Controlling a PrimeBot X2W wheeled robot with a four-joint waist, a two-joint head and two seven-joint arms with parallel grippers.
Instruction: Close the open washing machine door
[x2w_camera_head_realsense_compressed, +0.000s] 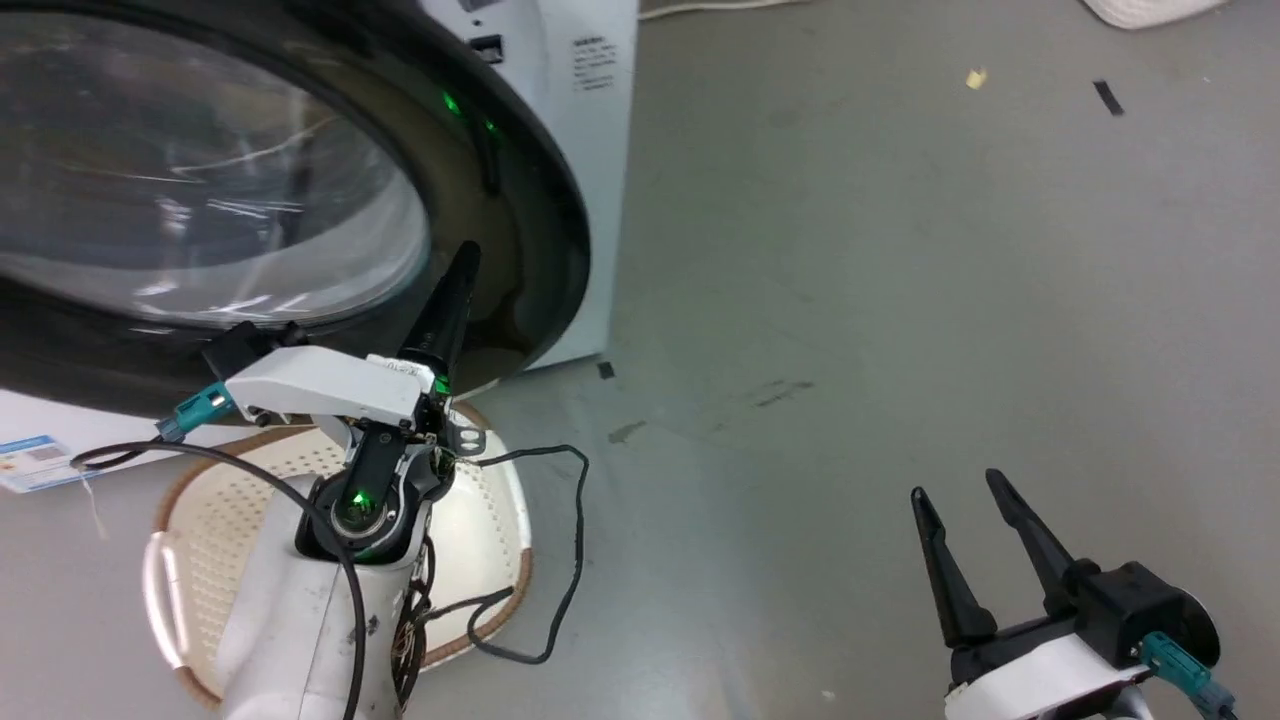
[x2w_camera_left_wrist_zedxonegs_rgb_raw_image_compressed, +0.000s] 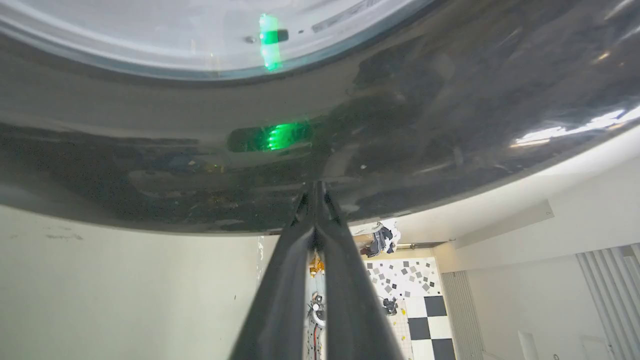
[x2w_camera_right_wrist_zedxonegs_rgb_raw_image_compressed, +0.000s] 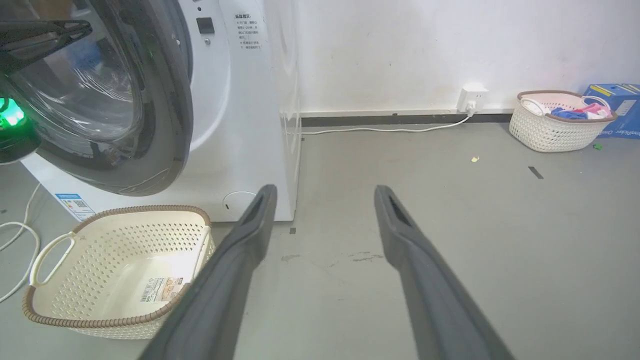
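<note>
Far left, head view: a small blue-and-white sticker (x2w_camera_head_realsense_compressed: 35, 462) sits low on the white front of the washing machine (x2w_camera_head_realsense_compressed: 590, 150).

The washing machine door (x2w_camera_head_realsense_compressed: 250, 180) takes the upper left, with a glossy black rim and a bulging clear glass centre. In the right wrist view the door (x2w_camera_right_wrist_zedxonegs_rgb_raw_image_compressed: 100, 100) stands out at an angle from the machine (x2w_camera_right_wrist_zedxonegs_rgb_raw_image_compressed: 250, 100), not flush with its front.

The left pincer (x2w_camera_head_realsense_compressed: 462, 265) is closed, its two dark fingers pressed together with nothing between them. They point up at the lower right part of the rim. In the left wrist view the tips (x2w_camera_left_wrist_zedxonegs_rgb_raw_image_compressed: 316, 187) meet the black rim of the door (x2w_camera_left_wrist_zedxonegs_rgb_raw_image_compressed: 320, 125); contact looks made. A green light reflects in the gloss just above.

Below the door and under the left forearm, a cream perforated basket (x2w_camera_head_realsense_compressed: 480, 520) with a brown rim stands on the floor (x2w_camera_head_realsense_compressed: 850, 250), just before the machine. In the right wrist view the basket (x2w_camera_right_wrist_zedxonegs_rgb_raw_image_compressed: 125, 235) holds only a label on its bottom.

Right of the machine lies bare grey floor with scuffs and bits of tape.

Lower right: the right pincer (x2w_camera_head_realsense_compressed: 955, 487) is open, fingers spread and gripping nothing, held over the floor well apart from the door. In its own view the spread tips (x2w_camera_right_wrist_zedxonegs_rgb_raw_image_compressed: 325, 192) frame floor.

Far right, by the wall, a second pale basket (x2w_camera_right_wrist_zedxonegs_rgb_raw_image_compressed: 550, 132) holds coloured clothes, and a blue box (x2w_camera_right_wrist_zedxonegs_rgb_raw_image_compressed: 615, 105) sits just beside it.
</note>
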